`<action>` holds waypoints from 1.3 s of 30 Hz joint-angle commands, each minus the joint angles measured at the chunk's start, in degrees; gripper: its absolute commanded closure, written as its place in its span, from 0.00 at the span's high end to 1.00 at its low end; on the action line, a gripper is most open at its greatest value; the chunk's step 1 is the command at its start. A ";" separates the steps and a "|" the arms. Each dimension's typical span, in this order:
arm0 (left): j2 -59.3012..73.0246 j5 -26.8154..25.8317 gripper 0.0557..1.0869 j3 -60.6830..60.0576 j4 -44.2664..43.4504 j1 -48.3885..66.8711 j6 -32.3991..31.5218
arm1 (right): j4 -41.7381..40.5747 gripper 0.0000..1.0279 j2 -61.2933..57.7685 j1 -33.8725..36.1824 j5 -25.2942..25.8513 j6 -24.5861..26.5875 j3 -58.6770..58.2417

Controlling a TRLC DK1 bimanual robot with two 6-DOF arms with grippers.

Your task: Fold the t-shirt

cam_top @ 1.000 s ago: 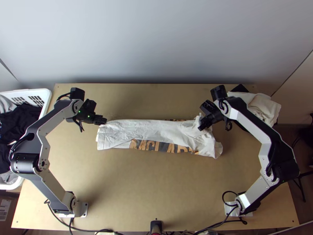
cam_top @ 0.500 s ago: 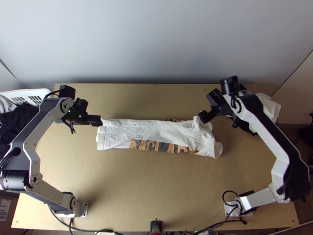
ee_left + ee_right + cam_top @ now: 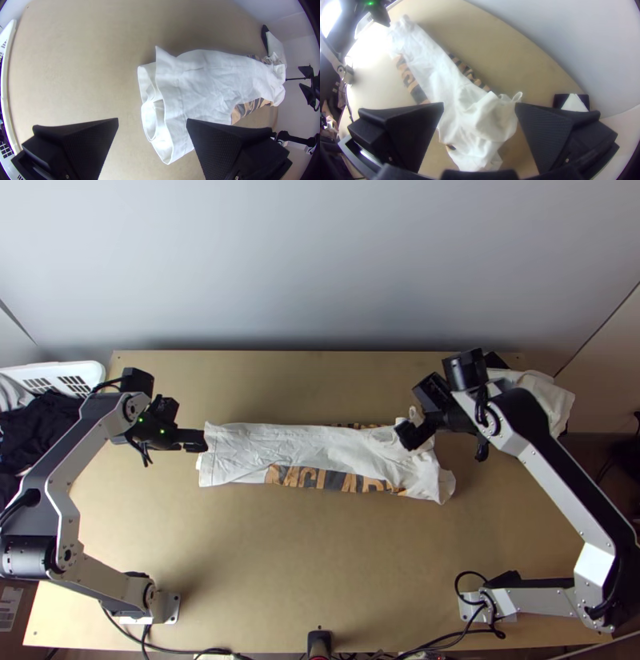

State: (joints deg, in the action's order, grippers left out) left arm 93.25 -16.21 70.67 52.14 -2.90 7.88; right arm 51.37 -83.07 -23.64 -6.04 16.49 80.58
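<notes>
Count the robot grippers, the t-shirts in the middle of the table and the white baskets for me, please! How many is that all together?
Grippers: 2, the left gripper and the right gripper, both open
T-shirt in the middle of the table: 1
White basket at the table's left side: 1
Total: 4

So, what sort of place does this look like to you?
Probably a robotics lab or test bench for laundry folding. A left arm and a right arm are mounted at a wooden table, a t-shirt lies between them, and a white basket holds dark cloth.
</notes>
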 commanded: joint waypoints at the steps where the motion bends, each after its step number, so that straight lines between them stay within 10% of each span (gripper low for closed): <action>1: 2.90 0.56 0.96 -1.15 -1.78 0.44 -0.32 | 0.66 0.97 1.59 -3.52 -0.28 0.03 -3.93; 30: 10.55 0.56 0.91 0.78 -3.10 5.62 -2.96 | -1.54 0.97 -1.92 -5.54 -0.28 0.21 -10.00; 39: 11.07 -1.81 0.48 0.69 -3.80 6.76 -3.84 | -2.42 0.97 -3.07 -4.75 -0.28 0.82 -11.49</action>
State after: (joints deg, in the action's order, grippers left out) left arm 103.81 -15.94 71.42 48.90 3.03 4.49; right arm 49.78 -85.25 -28.99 -6.26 16.73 70.41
